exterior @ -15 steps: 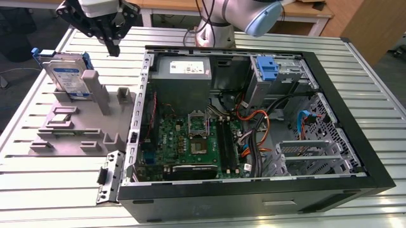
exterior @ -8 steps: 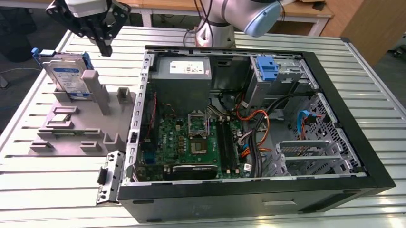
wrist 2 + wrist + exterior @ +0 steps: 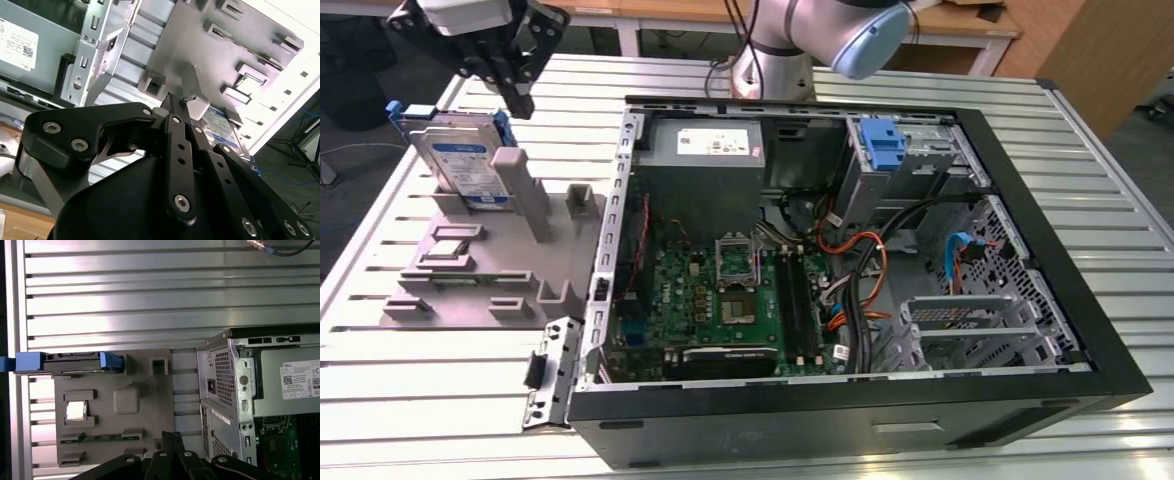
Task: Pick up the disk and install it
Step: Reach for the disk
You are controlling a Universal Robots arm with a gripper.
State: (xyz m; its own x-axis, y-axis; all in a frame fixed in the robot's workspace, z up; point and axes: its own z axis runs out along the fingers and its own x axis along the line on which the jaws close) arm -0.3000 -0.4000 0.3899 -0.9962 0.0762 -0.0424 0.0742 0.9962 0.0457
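You're at the pick-up approach: pincer closed (and empty) near the upright disk; I'd judge grasping needs it opened, centred

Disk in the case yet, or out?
Out. The disk stands on edge in the grey fixture, beside the open case; the gripper hovers near its top.

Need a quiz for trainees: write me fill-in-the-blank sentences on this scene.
1. The disk stands on edge on the exterior view's ___ of the case.
2. The disk's carrier is ___.
3. The gripper hangs nearer the ___ than the case.
Missing words: left; blue; disk.
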